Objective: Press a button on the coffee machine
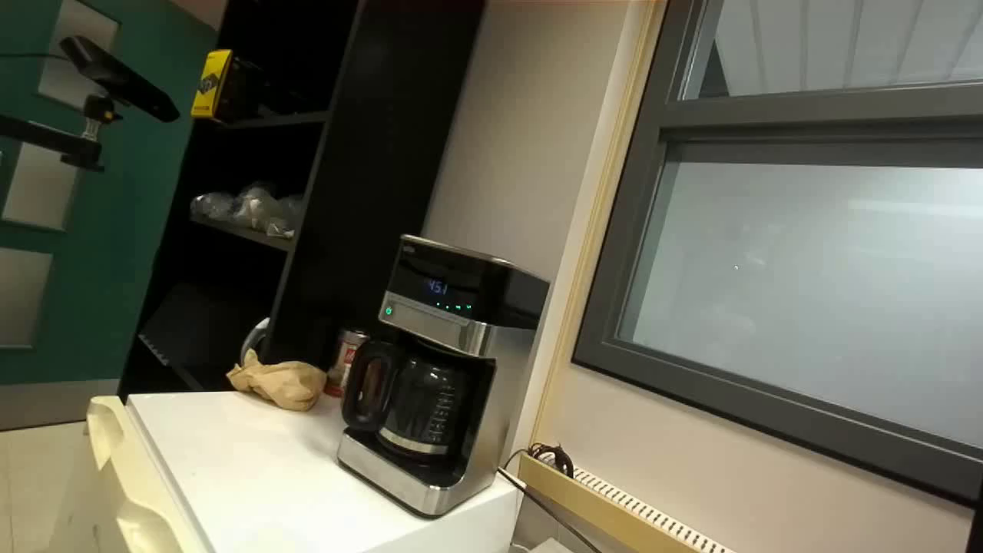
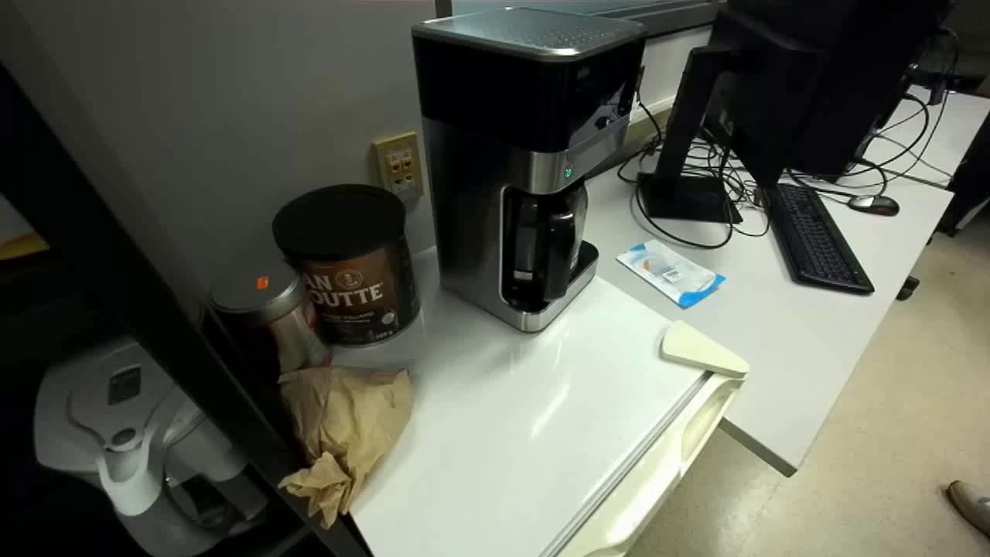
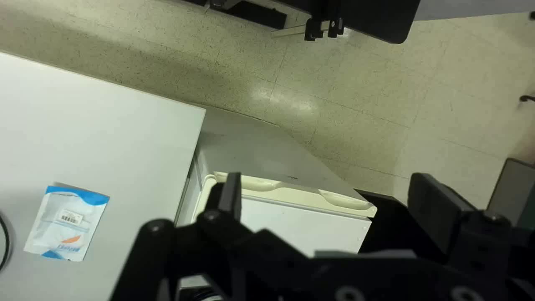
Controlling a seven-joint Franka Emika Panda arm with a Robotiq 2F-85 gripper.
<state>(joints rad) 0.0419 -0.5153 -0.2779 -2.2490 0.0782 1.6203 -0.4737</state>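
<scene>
The coffee machine (image 1: pixel 430 319) stands upright on a white cabinet top, and it also shows in an exterior view (image 2: pixel 495 170). It is black and silver, with a lit blue clock display (image 1: pixel 438 287) and small green lights on its front panel. A round button (image 1: pixel 388 311) at the panel's edge glows green and also shows in an exterior view (image 2: pixel 568 173). The glass carafe (image 1: pixel 426 403) with its black handle sits inside. My gripper (image 3: pixel 327 184) is open and empty in the wrist view, above the cabinet and floor. It shows in neither exterior view. The machine is not visible in the wrist view.
A brown paper bag (image 2: pixel 348 425), a coffee tub (image 2: pixel 356 271) and a metal tin (image 2: pixel 271 309) stand beside the machine. A dark shelf (image 1: pixel 307 192) rises beside the cabinet. A desk holds a packet (image 3: pixel 69 223), monitor (image 2: pixel 688 139), keyboard (image 2: pixel 820 236) and cables.
</scene>
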